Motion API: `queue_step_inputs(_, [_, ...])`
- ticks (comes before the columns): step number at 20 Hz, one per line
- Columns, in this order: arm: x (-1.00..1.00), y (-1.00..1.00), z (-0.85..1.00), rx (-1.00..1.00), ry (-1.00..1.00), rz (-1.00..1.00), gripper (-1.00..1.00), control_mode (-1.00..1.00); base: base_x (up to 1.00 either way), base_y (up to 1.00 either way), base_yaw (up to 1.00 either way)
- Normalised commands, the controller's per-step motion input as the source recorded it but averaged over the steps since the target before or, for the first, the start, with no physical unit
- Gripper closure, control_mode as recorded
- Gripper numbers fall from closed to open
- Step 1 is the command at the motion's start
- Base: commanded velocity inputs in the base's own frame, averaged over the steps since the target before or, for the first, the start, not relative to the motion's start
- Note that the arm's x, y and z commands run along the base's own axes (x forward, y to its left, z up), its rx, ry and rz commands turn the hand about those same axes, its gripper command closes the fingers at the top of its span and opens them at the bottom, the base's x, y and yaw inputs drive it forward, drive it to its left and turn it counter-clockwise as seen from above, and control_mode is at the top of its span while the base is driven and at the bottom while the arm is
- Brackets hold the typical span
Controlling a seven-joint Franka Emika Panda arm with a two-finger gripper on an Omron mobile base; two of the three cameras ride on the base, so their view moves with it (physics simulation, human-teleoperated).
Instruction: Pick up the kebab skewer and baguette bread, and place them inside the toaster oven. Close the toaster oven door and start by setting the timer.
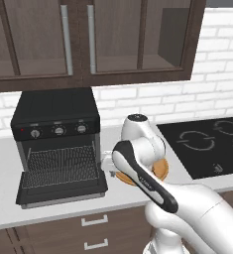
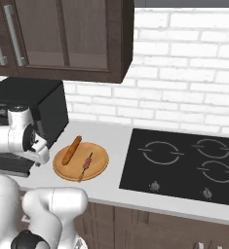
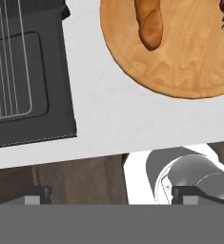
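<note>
One wooden plate [image 2: 97, 166] is sitting on the worktop [image 2: 111, 189] just right of the toaster oven [image 1: 56, 119] — carrying one baguette bread [image 2: 71, 150] and one kebab skewer [image 2: 86, 165]. Toaster oven door [image 1: 63, 191] is lying open, rack bare. Claw [image 3: 111, 200] is hanging released — grasping nothing.

Toaster oven [image 1: 56, 121] door [image 1: 63, 191] down, rack [image 1: 62, 164] bare.

White arm [image 1: 152, 183] bent at the elbow, end effector [image 3: 111, 196] downward, jaws wide (nothing held)
</note>
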Motion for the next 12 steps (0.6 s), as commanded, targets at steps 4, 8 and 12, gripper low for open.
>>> queue_step_inputs(4, [0.09,-0.57,0.0,0.0,0.1,0.0,-1.0,-1.0,0.0,0.0,0.0])
queue_step_inputs(8, [0.15,-0.51,0.0,0.0,0.04,0.04,-1.0,-1.0,0.0,0.0,0.0])
queue_step_inputs(12, [0.36,-0.38,0.0,0.0,0.04,0.04,-1.0,-1.0,0.0,0.0,0.0])
